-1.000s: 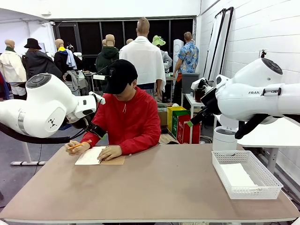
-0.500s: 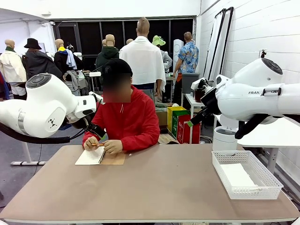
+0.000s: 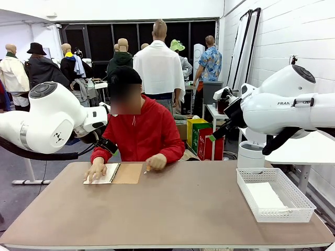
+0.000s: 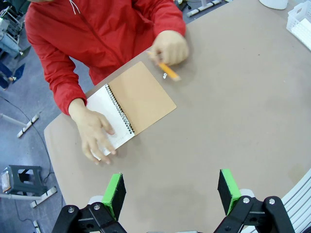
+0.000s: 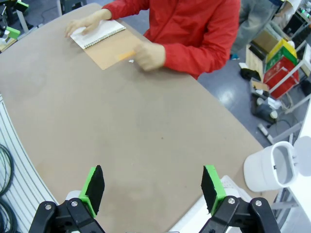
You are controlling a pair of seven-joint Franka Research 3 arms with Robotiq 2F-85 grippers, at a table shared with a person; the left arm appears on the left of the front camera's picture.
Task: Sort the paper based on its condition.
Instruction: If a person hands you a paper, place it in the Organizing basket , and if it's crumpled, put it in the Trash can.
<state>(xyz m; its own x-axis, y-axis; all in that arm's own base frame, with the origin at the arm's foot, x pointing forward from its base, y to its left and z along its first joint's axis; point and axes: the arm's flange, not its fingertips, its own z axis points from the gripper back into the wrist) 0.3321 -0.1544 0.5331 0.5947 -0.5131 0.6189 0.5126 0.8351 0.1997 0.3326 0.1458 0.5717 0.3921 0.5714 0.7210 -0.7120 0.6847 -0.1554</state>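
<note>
One paper sheet [image 3: 263,195] lies in the basket [image 3: 285,214] at four o'clock. We should wait, with left gripper [image 4: 170,175] and right gripper [image 5: 151,170] both spread wide, until the person's hand [image 3: 95,171] at eight o'clock frees a notebook [image 3: 128,173] page. The table [image 3: 183,209] is smooth and brown, with a white wall [image 3: 293,36] at three o'clock.

You can read just one bit of txt: "FRAN", cut off by a bracket, dark letters on the white housing of the right arm [image 3: 288,107], front view. Left arm [image 3: 49,123] has a small dark logo mark, no letters legible. Print on the red box [image 3: 207,149] in the bkgd is too small to read.
</note>
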